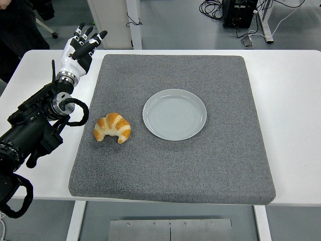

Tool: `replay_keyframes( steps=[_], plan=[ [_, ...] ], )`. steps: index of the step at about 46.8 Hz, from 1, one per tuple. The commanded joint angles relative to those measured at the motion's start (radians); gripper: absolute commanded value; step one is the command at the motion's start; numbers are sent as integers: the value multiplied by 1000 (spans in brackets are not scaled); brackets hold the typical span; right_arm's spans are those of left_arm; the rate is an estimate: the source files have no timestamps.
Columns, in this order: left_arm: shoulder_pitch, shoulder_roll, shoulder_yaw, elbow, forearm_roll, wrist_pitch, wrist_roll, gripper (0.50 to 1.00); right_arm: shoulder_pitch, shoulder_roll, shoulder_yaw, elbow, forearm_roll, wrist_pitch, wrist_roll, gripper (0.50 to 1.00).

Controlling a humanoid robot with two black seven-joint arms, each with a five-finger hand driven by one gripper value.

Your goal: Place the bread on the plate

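The bread [112, 128] is 1 golden croissant, curved like a crescent with both tips pointing toward the near edge of the worktop [291, 100]. It lies on the grey mat [200, 165], just left of the plate [174, 114] and apart from it, with a strip of bare mat between them. The plate is pale, round and holds nothing.

The left hand [79, 48] is raised over the worktop well to the far left of the plate, off the mat's far-left corner. Its fingers [90, 36] are spread and pointing up and away, holding nothing. The black arm behind it runs back toward the near-left edge. No right arm shows.

The croissant will probably be very light, with a flaky crust over a soft, airy inside, so it should crush or shed flakes under a hard squeeze. Its ridged, dry surface ought to give decent friction, so slipping seems a smaller worry than denting. The thick middle of the arc looks like the best place to take hold, with fingers on the far side and thumb on the near side, between the 2 tips. The thin tips would likely bend or break off. A gentle closing force should be enough, and the short carry to the plate calls for little lift.
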Motion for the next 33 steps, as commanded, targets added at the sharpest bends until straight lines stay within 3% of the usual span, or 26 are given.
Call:
replay_keyframes(
  steps=[1, 16, 22, 33],
  plan=[
    [1, 9, 0, -9, 8, -3, 18, 974, 0, 0, 0, 1, 0, 0, 0, 1000],
    [-14, 78, 29, -55, 49, -19, 12, 974, 0, 0, 0, 1, 0, 1, 0, 1000],
    [-33, 145, 31, -80, 46, -52, 10, 974, 0, 0, 0, -1, 0, 0, 0, 1000],
    [-33, 164, 40, -92, 57, -69, 19, 974, 0, 0, 0, 1, 0, 0, 0, 1000]
  ],
)
